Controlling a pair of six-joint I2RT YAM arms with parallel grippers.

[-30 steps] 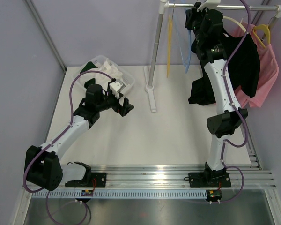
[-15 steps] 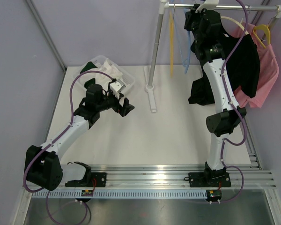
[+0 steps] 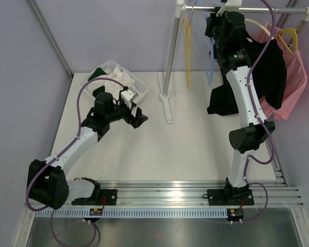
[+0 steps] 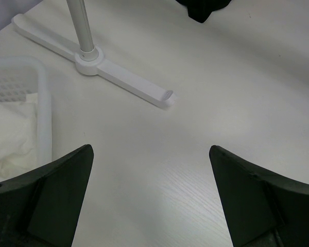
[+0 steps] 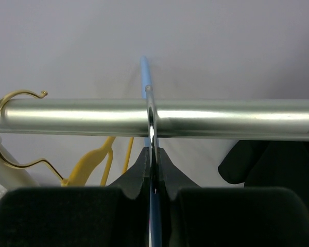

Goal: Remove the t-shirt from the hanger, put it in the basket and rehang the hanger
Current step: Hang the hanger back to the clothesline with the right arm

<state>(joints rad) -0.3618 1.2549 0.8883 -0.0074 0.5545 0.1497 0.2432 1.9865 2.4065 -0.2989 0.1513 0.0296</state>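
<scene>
1. The right claw (image 5: 153,160) is closed on the hook of the blue hanger (image 5: 144,72) at the rail (image 5: 237,119).
2. The left claw (image 4: 150,154) is wide open above the worktop (image 4: 206,103).
3. The black t-shirt (image 3: 273,67) hangs from the rail, just right of the right claw.

My right gripper (image 5: 152,174), pinched on the wire hook of the light-blue plastic hanger (image 3: 210,64), has sunk a little at the silver metal clothes rail (image 5: 237,119) and drifted to the right. The hanger has gone along with it. That arm's black elbow joint (image 3: 252,138) has slid slightly right and lower. Next to it, the yellow plastic hanger (image 3: 187,54) has swayed a touch.
</scene>
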